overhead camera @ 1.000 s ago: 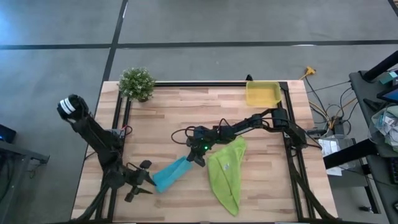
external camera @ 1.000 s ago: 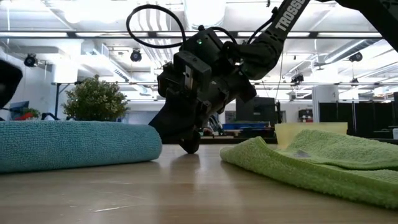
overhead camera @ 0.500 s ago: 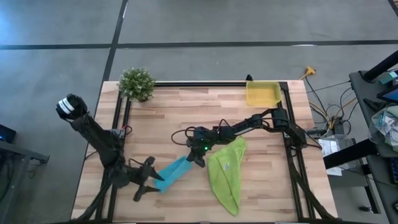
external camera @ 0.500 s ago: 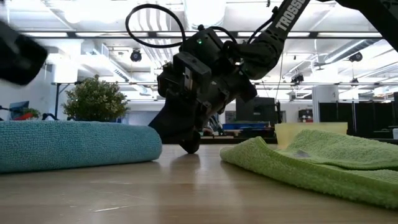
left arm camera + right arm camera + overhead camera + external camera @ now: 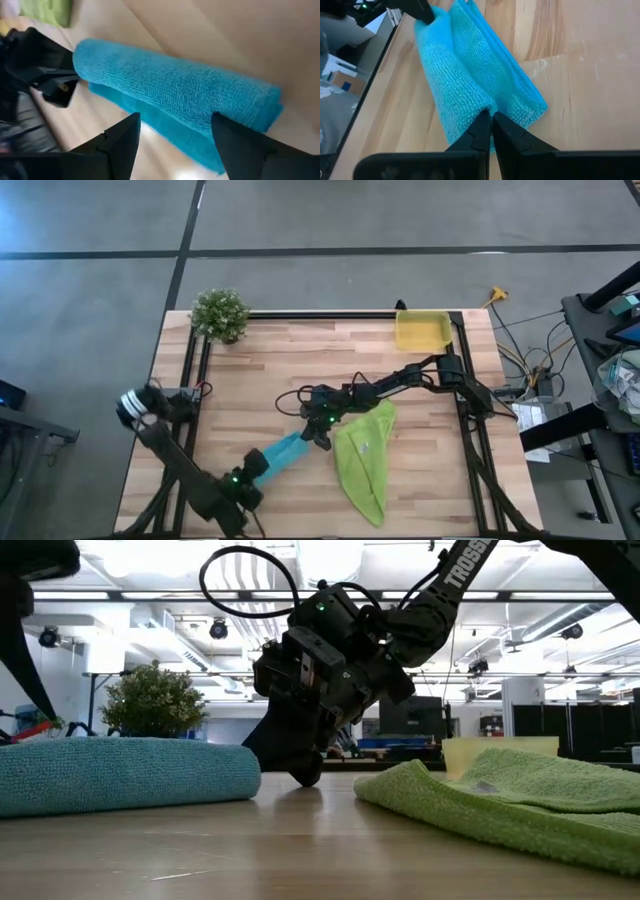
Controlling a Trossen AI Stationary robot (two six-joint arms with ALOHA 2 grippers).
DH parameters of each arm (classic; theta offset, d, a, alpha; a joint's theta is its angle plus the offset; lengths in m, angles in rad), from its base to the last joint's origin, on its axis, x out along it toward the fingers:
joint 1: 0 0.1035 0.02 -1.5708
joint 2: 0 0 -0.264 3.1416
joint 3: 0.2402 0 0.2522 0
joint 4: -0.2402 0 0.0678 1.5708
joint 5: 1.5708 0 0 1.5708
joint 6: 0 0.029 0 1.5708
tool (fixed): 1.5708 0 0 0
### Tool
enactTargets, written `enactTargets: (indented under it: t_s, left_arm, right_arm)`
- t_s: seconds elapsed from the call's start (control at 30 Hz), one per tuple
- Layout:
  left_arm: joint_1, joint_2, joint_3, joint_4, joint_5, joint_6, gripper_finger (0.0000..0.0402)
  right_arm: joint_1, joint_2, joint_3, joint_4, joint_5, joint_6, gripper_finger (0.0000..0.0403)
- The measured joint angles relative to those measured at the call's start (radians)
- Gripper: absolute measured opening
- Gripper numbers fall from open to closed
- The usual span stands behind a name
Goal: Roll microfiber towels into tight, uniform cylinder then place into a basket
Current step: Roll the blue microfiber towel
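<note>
Turquoise towel (image 5: 278, 456): rolled into a loose cylinder, lying on the wooden table (image 5: 300, 370) at about 7 o'clock from the table's centre, its long axis running from 8 o'clock up toward 2 o'clock. In the low view the roll (image 5: 120, 772) rests flat on the boards with one rounded end facing the right arm.

Left tool (image 5: 245, 483): at the roll's 8 o'clock end, released; in the left wrist view its two dark fingers (image 5: 120, 145) stand wide apart, both on the near side of the blue roll (image 5: 175, 95), not gripping it.

Right tool (image 5: 318, 435): at the roll's 2 o'clock end, clenched; in the right wrist view its fingertips (image 5: 481, 131) meet at the folded edge of the blue cloth (image 5: 465, 80). Whether cloth is pinched between them cannot be told.

Lime-green towel (image 5: 365, 455): unrolled and rumpled, lying just beside the right tool at 5 o'clock from centre, a small white tag on its upper face.

Yellow basket (image 5: 422, 331): at the table's 1 o'clock corner, well apart from both towels.

Potted plant (image 5: 220, 313): at the 11 o'clock corner
</note>
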Motion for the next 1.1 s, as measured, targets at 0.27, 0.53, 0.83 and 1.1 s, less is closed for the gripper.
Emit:
enactTargets:
  t_s: [0.27,0.53,0.83,1.1]
  left_arm:
    - [-0.064,0.216,0.285,-0.473,-0.053,0.086,0.0228]
    - [-0.158,0.275,0.413,-0.495,-0.044,0.057,0.0228]
    - [-0.165,0.391,0.4,-0.495,-0.051,0.165,0.0228]
    - [-0.165,0.403,0.39,-0.495,-0.089,0.187,0.0228]
  right_arm:
    - [0.001,0.0,0.0,-0.012,0.0,-0.03,0.0011]
    - [0.008,0.0,0.0,-0.026,0.003,-0.064,0.0011]
    - [0.008,-0.001,0.0,-0.028,0.002,-0.064,0.0011]
    - [0.008,-0.002,0.0,-0.03,-0.005,-0.068,0.0011]
